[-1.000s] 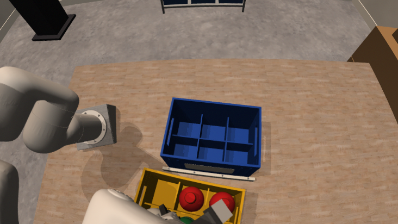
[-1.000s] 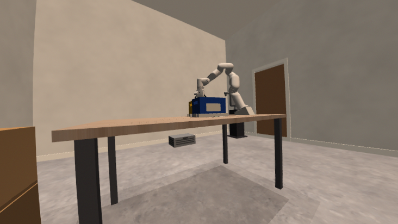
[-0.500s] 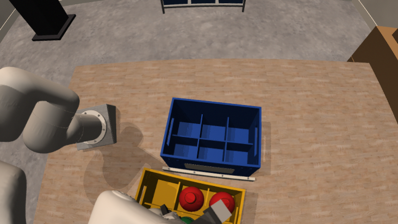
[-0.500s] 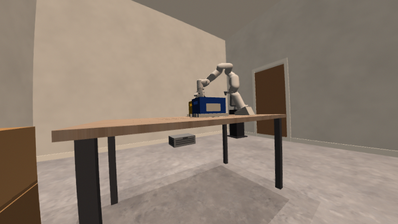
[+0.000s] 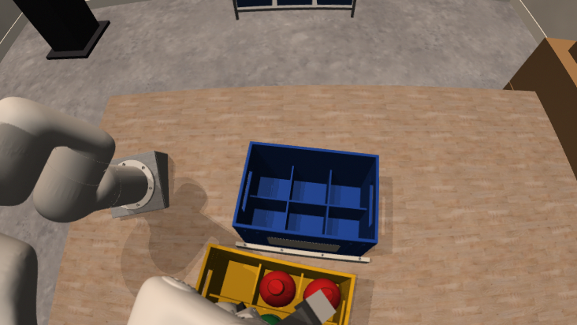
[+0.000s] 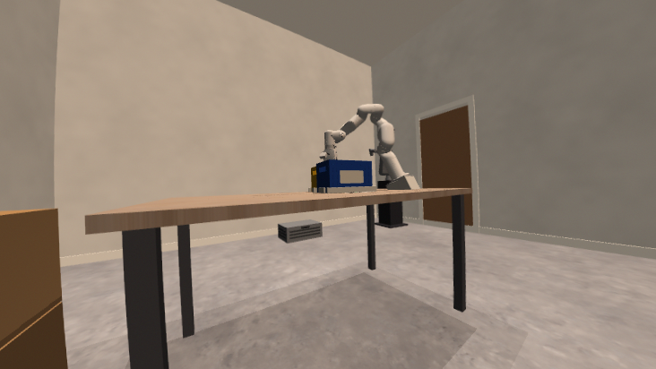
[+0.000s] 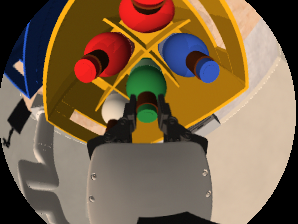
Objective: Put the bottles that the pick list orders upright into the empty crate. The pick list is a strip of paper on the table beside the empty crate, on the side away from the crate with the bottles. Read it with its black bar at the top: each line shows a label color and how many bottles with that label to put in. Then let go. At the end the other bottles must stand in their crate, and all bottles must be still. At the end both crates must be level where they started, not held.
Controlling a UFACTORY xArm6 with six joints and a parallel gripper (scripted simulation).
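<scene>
- Yellow crate, landmark piece. Stands on the tabletop, apparently level, its dividers keeping the bottles upright and apart.
- Green bottle, the piece in hand. Within the yellow crate's outline, neck between the fingers; whether its base has left the floor cannot be told. Judged to be wanted by the order.
- Tool, closed on the green bottle's neck. A finger on either side suits a straight lift; the neck is likely chosen because neighbours crowd the wider body.
- Red bottles, two: one, another. In the yellow crate's row nearest the blue crate, presumably to remain undisturbed during this lift.
- Blue bottle and white bottle. Inside the yellow crate, flanking the green one; a sideways pull could knock either.
- Blue crate, receiving piece. Beside the yellow crate, six compartments, none filled. Its high walls call for a generous lift before crossing, then an upright lowering.
- Pick list, not discernible; colours and counts cannot be confirmed.

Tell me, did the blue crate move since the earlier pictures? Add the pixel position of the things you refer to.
No, the blue crate [image 5: 314,237] [image 6: 344,165] [image 7: 31,50] stayed put, just behind the same pale strip [image 5: 303,252] on the table [image 5: 444,161] [image 6: 275,206].
</scene>
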